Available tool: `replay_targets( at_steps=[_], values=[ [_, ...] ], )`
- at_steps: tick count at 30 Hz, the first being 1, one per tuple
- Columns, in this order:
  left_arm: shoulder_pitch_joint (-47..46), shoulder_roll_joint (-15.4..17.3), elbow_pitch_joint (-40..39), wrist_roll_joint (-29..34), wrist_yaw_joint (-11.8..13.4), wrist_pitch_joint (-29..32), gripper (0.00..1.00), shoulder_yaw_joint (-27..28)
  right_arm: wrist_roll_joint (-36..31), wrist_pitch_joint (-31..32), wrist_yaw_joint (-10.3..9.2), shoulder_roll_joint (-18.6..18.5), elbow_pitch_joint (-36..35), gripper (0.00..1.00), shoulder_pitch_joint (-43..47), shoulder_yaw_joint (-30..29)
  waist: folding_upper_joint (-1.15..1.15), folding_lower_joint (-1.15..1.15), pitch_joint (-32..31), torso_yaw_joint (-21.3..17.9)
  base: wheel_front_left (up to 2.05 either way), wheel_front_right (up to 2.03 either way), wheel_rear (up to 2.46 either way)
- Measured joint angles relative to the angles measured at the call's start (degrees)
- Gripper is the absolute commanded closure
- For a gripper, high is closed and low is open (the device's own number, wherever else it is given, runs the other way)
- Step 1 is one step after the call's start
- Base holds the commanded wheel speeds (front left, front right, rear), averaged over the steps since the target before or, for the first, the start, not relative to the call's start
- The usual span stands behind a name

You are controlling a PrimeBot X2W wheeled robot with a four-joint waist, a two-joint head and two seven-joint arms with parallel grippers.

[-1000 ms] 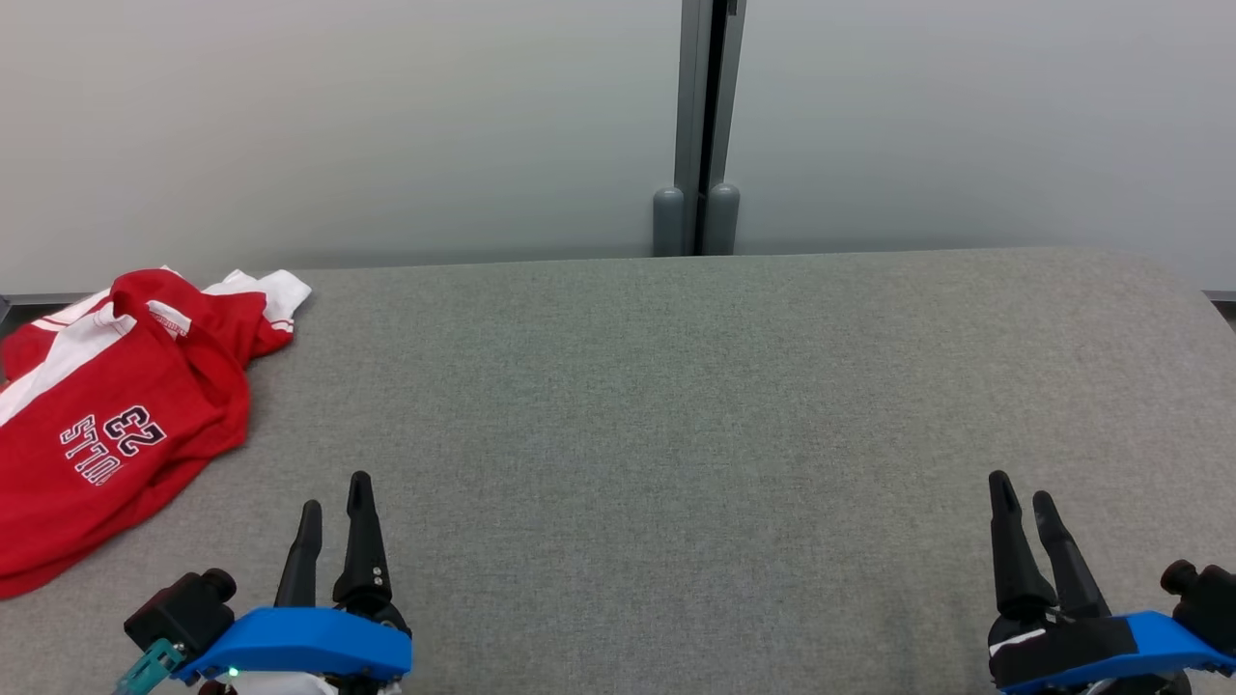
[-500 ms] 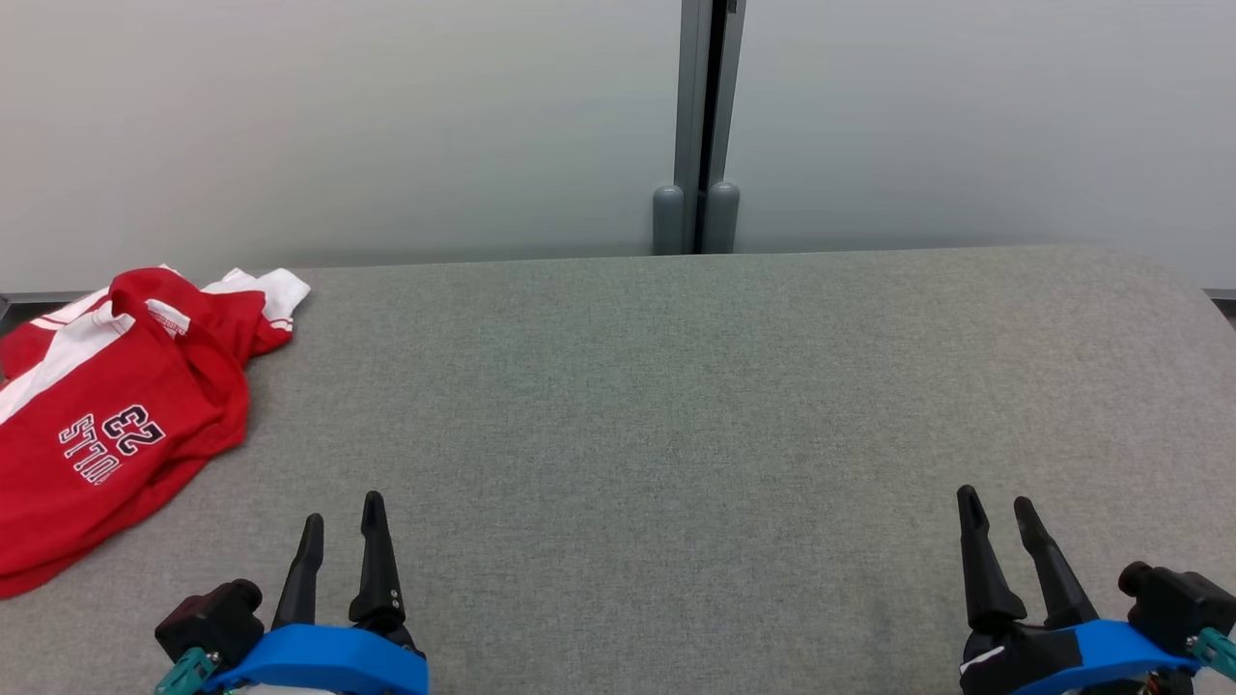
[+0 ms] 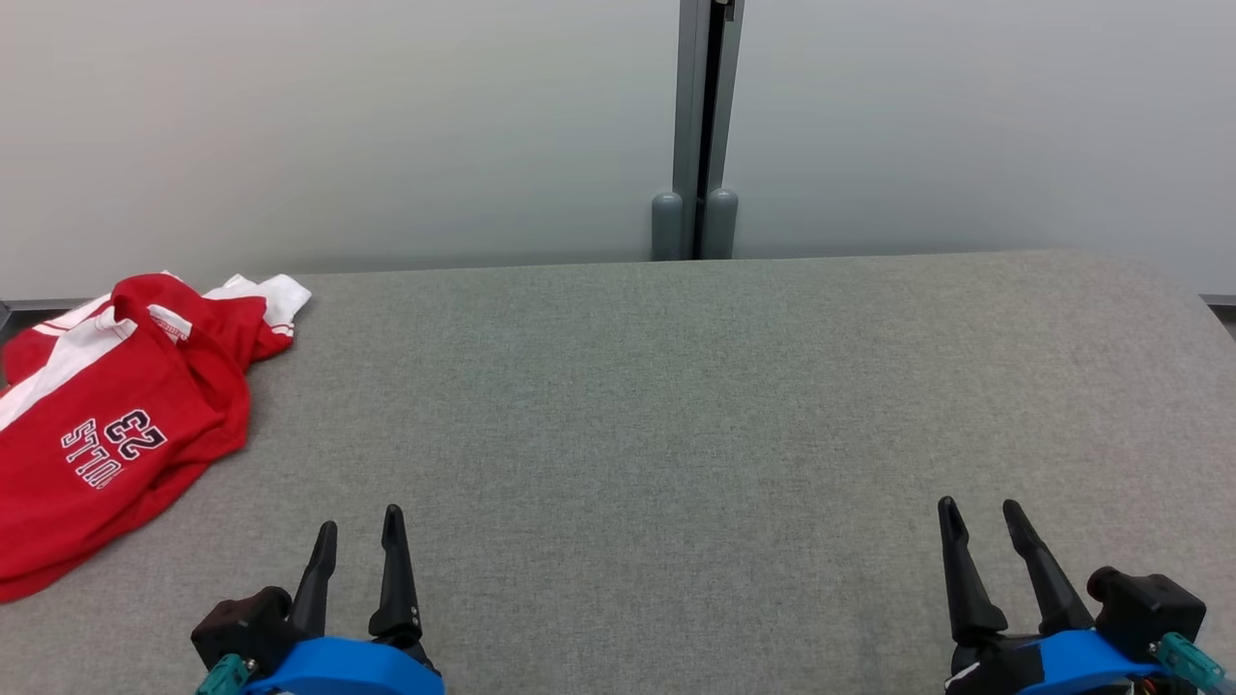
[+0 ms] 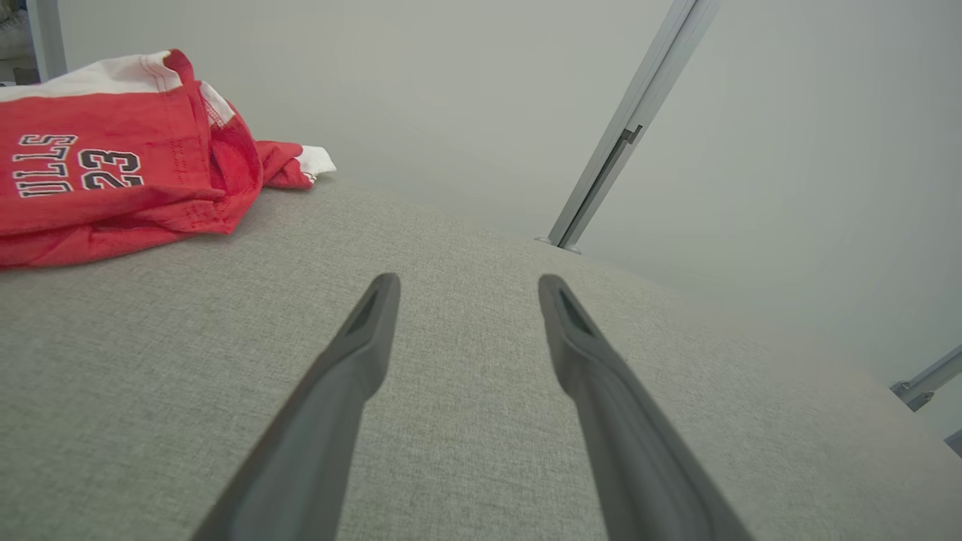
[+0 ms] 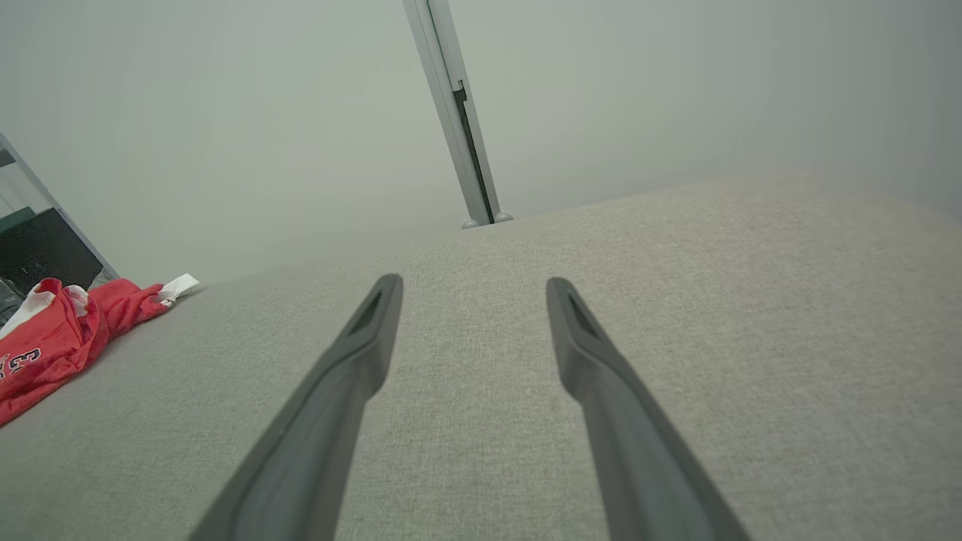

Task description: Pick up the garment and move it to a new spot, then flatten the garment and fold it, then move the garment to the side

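The left gripper (image 3: pixel 359 523) hovers at the lower left, its two dark fingers (image 3: pixel 396 574) spread apart, pointing forward. The right gripper (image 3: pixel 978 508) mirrors it at the lower right, fingers likewise apart.

The garment (image 3: pixel 183 381) runs off the head view's left edge, its lettering (image 3: pixel 111 449) cut short.

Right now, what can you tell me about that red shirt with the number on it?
The red shirt looks like soft jersey cloth, with white panels and dark print reading 23 and letters ending ULLS. It lies crumpled and unfolded at the left end of the grey padded table, touching nothing else.
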Motion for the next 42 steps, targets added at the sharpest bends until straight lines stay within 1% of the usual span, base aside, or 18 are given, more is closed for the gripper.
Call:
replay_targets(
  at_steps=[12,23,31,42],
  values=[
    [0.1,0.1,1.0,5.0,0.0,-1.4,0.0,-0.1,-6.5,-1.5,0.01,-0.1,0.4,0.0,0.8,0.0,0.0,0.0,-0.5,0.3,0.0,0.0,0.0],
    [0.5,0.1,2.8,8.2,0.3,-2.6,0.0,-0.8,-11.8,-2.6,0.01,-0.1,0.5,0.0,0.9,0.6,0.0,0.0,-0.5,0.4,0.0,0.0,0.0],
    [0.5,0.1,3.9,10.6,0.3,-3.5,0.0,-1.1,-14.7,-3.6,0.02,-0.2,0.6,0.0,1.2,0.8,0.0,0.0,-0.3,0.5,0.0,0.0,0.0],
    [0.4,0.2,5.4,12.5,0.3,-4.3,0.0,-1.5,-16.3,-4.3,0.03,-0.2,1.2,0.0,1.2,1.2,0.0,0.0,-0.3,0.5,0.0,0.0,0.0]
  ],
)
